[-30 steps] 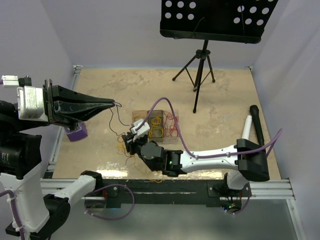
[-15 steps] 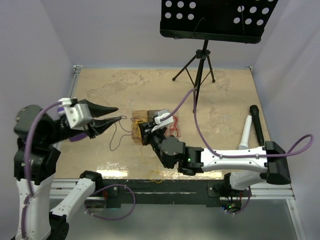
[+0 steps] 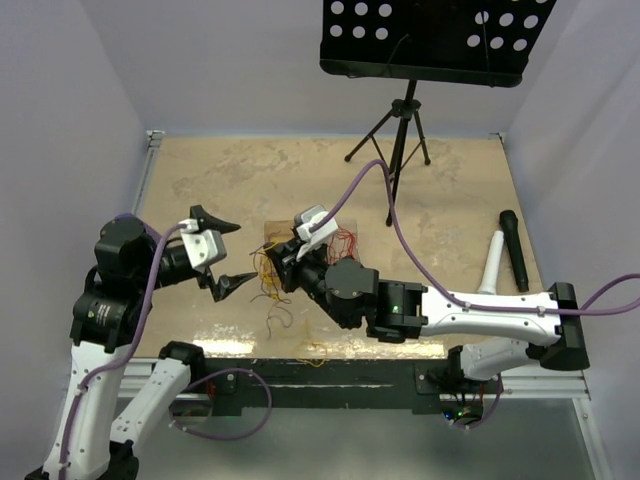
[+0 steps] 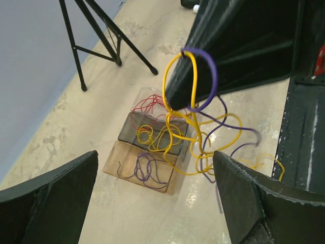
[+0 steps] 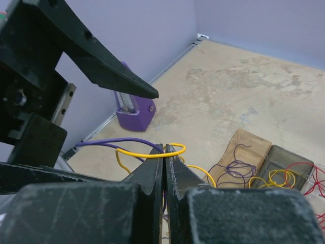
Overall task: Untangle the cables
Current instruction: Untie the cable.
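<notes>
Two arms are seen over the counter (image 3: 200, 170), each fitted with one tool. The right tool (image 5: 164, 152) is closed on a bunch of cables (image 4: 197, 124). One yellow loop and one purple loop are pinched at its tips, and the rest of the bunch, yellow and purple strands knotted together, is hung below it, just beside the trays. The left tool (image 3: 246, 252) is spread wide with nothing between its fingers, and it is held to the left of the bunch, apart from it.

Three small see-through trays are set in a row at the middle of the counter, touching one another. Purple cables are coiled in the brown tray (image 4: 112, 161), yellow ones in the grey tray (image 4: 124, 129) and red ones in the clear tray (image 4: 142, 94). The number of strands in each cannot be told. A few loose strands (image 3: 278, 320) are left on the counter near its front edge.

Two microphones are laid at the right side, one black (image 3: 515, 250) and one white (image 3: 491, 262), close beside each other. One music stand (image 3: 400, 125) is stood at the back, and one purple block (image 5: 134, 109) is placed by the left wall
</notes>
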### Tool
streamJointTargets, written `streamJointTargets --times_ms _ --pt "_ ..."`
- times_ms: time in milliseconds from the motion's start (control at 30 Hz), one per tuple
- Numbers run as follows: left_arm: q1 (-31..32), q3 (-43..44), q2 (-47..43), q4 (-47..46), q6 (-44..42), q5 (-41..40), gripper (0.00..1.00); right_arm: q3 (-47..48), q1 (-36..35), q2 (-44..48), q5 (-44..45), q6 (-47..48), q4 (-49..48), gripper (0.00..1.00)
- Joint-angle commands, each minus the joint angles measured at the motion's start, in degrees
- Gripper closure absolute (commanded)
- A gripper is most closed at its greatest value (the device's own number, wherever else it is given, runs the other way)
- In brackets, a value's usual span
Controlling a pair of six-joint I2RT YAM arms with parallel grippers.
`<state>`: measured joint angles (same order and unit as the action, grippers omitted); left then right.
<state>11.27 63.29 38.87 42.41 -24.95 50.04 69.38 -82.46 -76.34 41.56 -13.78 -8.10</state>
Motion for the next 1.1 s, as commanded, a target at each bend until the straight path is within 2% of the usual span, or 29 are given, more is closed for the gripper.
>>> streamJointTargets --times_ms 0,100,333,467,533,733,833,967,1000,1067 --pt "-0.3 -2.4 -1.8 0.1 -8.9 -2.2 0.00 4.0 0.0 3.8 -6.2 1.6 6.7 1.00" --pt "-0.3 -3.7 -2.6 -2.9 -6.6 -0.2 0.00 5.3 -0.1 4.5 -8.5 1.8 7.6 1.00" --pt "-0.3 -3.9 -2.9 -13.8 5.8 9.3 0.04 7.2 0.0 3.1 -9.2 0.9 9.1 1.00" --pt "-0.3 0.0 -1.0 -11.1 7.1 18.4 0.10 7.3 -0.1 2.7 -9.2 0.9 8.9 1.00" --pt "-0.3 0.7 -0.6 -10.2 7.6 20.4 0.13 7.4 0.0 2.6 -9.2 0.8 8.7 1.00" --pt "-0.3 0.4 1.0 -8.9 6.0 19.0 0.41 8.0 -0.1 2.4 -9.4 0.9 8.5 1.00" --pt "-0.3 -0.4 0.9 -9.4 6.3 18.9 0.64 8.0 0.0 2.7 -9.5 0.9 8.6 1.00" --pt "-0.3 -1.6 1.1 -9.4 6.0 18.0 0.70 8.6 0.0 3.2 -9.9 0.8 8.4 1.00" --pt "-0.3 -1.8 1.3 -9.5 5.9 18.0 0.74 8.9 0.0 3.3 -10.0 0.9 8.4 1.00" --pt "-0.3 -2.4 1.3 -9.0 5.4 17.5 0.89 9.8 0.0 3.1 -9.8 0.9 8.9 1.00"
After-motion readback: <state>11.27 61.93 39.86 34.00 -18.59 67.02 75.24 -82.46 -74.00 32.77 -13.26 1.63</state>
